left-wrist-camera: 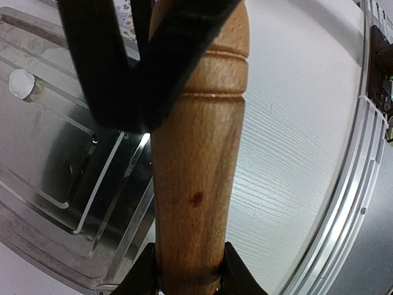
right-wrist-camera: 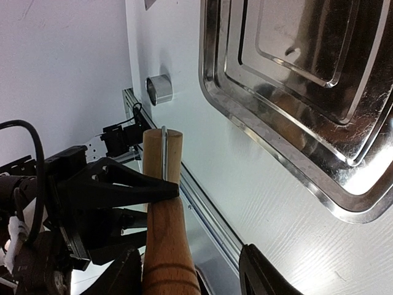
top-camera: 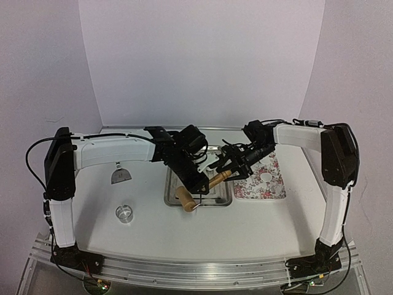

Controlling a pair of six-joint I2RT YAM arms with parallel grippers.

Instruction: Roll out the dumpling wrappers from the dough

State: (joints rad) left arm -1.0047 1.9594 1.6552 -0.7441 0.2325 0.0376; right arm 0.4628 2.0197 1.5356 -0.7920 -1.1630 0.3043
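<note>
Since the left gripper (left-wrist-camera: 189,271) clamps the stiff wooden rolling pin (left-wrist-camera: 196,153) (likely slippery), the right gripper (right-wrist-camera: 191,261), fingers (right-wrist-camera: 261,276) half-open, should take its other end.

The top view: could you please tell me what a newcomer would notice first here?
The wooden rolling pin slants above the steel tray at mid-table, clamped in the left gripper, with the right gripper straddling its far end, jaws open. To the right, one white wrapper lies on a floral mat.
</note>
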